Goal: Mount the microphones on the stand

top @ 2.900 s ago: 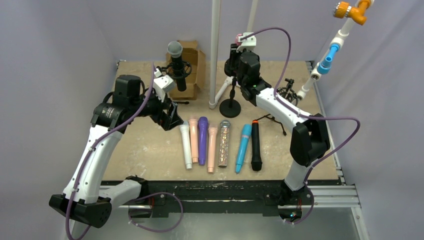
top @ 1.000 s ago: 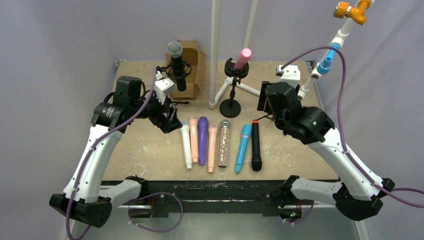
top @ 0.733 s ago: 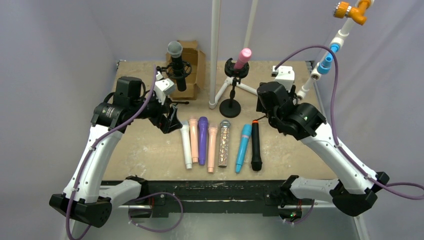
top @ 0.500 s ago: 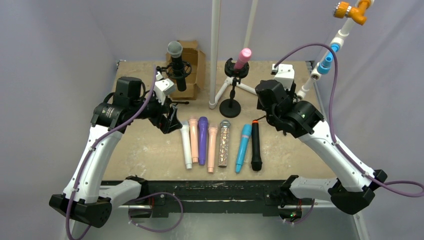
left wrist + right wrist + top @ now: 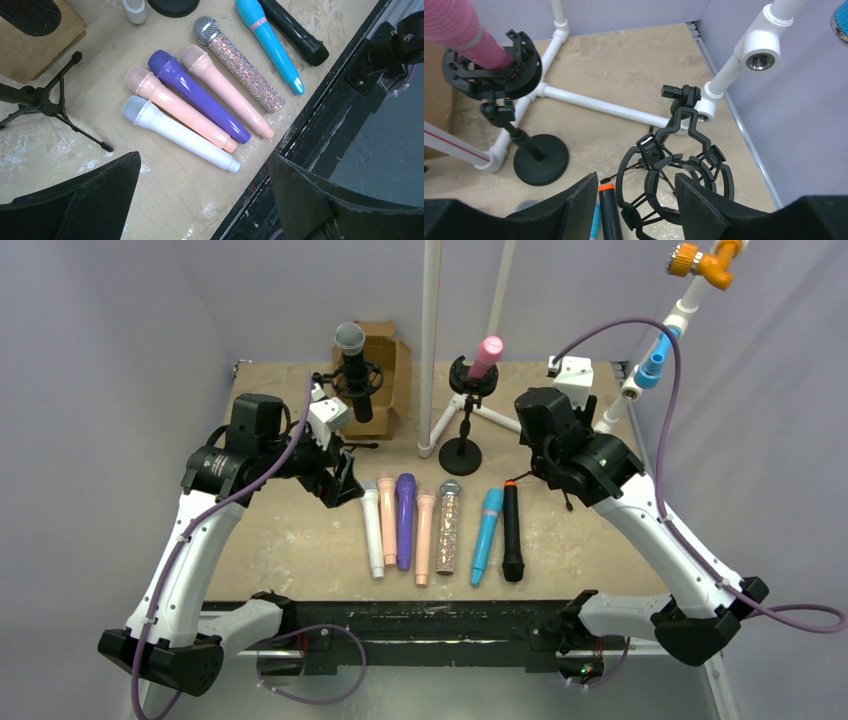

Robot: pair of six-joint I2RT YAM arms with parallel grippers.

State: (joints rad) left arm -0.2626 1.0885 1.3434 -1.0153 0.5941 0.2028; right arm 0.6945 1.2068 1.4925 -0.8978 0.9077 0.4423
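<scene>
Several microphones lie in a row on the table: white, peach, purple, pale pink, silver glitter, blue and black. A black microphone stands in the back left stand. A pink microphone sits in the middle stand. My left gripper hovers open beside the white microphone. My right gripper is open and empty above the empty black stand on the right.
A cardboard box stands behind the left stand. A white pipe frame rises at the back, and a slanted pipe with blue and orange fittings stands at the right. The table's black front rail runs along the near edge.
My right arm has left the pink microphone in the middle stand, swung right and now hovers over the empty right stand, its jaws a little wider. The left arm has not moved.
</scene>
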